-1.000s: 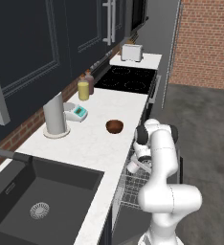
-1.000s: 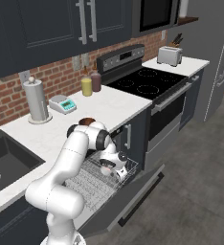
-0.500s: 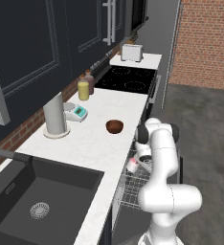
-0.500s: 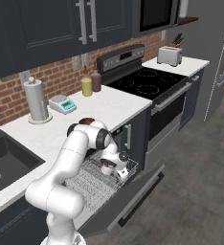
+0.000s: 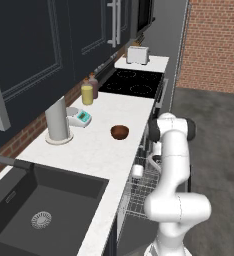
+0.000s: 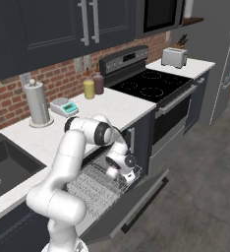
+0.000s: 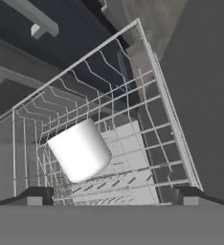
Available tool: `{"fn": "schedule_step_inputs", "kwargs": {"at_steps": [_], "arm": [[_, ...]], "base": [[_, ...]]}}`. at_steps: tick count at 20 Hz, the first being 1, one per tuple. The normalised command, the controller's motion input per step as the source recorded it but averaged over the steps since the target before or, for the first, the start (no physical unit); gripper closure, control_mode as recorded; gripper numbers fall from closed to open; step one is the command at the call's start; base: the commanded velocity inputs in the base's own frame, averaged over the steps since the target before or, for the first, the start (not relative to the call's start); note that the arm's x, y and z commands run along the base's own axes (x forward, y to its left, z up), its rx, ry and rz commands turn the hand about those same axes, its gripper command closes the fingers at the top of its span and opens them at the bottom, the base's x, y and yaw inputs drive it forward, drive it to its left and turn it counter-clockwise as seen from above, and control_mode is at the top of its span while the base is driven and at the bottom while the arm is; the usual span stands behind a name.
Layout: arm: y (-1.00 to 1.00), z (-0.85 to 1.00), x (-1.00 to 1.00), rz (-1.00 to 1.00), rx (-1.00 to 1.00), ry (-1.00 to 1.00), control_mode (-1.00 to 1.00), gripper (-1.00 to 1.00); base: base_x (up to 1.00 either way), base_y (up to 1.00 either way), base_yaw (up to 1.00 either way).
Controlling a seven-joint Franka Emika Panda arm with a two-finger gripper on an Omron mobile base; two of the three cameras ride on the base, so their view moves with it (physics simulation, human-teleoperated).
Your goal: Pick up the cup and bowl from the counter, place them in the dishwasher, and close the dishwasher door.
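The tool (image 7: pixel 112 195) hangs over the dishwasher's wire rack (image 7: pixel 147 143) with its jaws spread wide and nothing between them; the two dark fingertips (image 7: pixel 35 195) stand far apart at the bottom of the hand view. Just ahead of the tool, free of both fingers, the cup (image 7: pixel 80 150) lies tipped on its side inside the rack, a whitish cylinder resting on the wires. In the left base view the cup (image 5: pixel 137 171) sits at the rack's near edge, close under the tabletop's lip.

Beyond the tool, the rack's rim wire (image 7: pixel 169 115) runs along one side, and past it lies dark open floor (image 6: pixel 205 187). The dishwasher door (image 6: pixel 131 206) is dropped open below the tool, jutting into the aisle, with bare floor past its outer edge.

Above and behind the tool, the bowl (image 5: pixel 119 132) sits on the white tabletop (image 5: pixel 99 155), near the front edge, with bare stone around it. Farther back from the tool stand a grey cylinder (image 5: pixel 57 120), a small scale (image 5: pixel 80 118) and a yellow bottle (image 5: pixel 87 93) against the brick wall. The black cooktop (image 5: pixel 134 82) lies to one side, the sink (image 5: pixel 39 205) to the other.
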Motion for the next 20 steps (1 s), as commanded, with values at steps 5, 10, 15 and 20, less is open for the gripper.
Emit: {"fn": "schedule_step_inputs", "kwargs": {"at_steps": [5, 10, 15, 20], "arm": [[-0.06, 1.0, -0.58, 0.0, 0.1, -0.24, -1.0, -1.0], [-0.01, 1.0, -0.52, 0.0, 0.11, -0.2, -1.0, -1.0], [0.0, 1.0, -0.14, 0.0, 0.13, -0.05, -1.0, -1.0], [0.0, 1.0, 0.08, 0.0, 0.14, 0.05, -1.0, -1.0]], "base": [[0.0, 0.0, 0.0], [0.0, 0.0, 0.0], [0.0, 0.0, 0.0], [0.0, 0.0, 0.0]]}}
